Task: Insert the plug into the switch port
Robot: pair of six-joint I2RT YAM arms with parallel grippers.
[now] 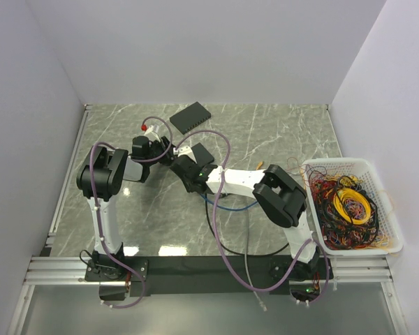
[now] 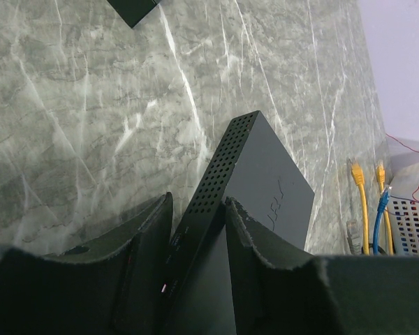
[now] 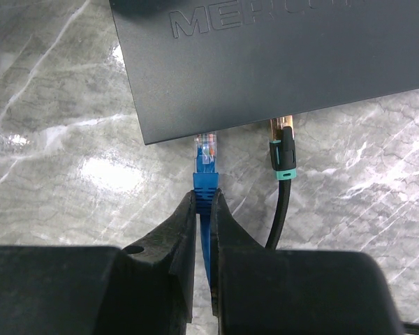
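Gripping the switch (image 2: 265, 174) with the left claw (image 2: 197, 209), partly open around its narrow body and holding it tilted above the table (image 2: 91, 105). Pinching the blue cable (image 3: 205, 234) in the nearly closed right claw (image 3: 204, 200), just behind the clear plug (image 3: 207, 150), with the plug's tip touching the switch's near edge, beside a black cable (image 3: 283, 202) apparently already seated in the switch. Judging the insertion begun but not finished: seeing almost all of the plug outside the switch, with the switch port hidden under that edge, so unable to tell whether lined up. Leaving a straight push into the switch until seated. Noting yellow cables (image 2: 359, 199) well apart from the switch, untouched.
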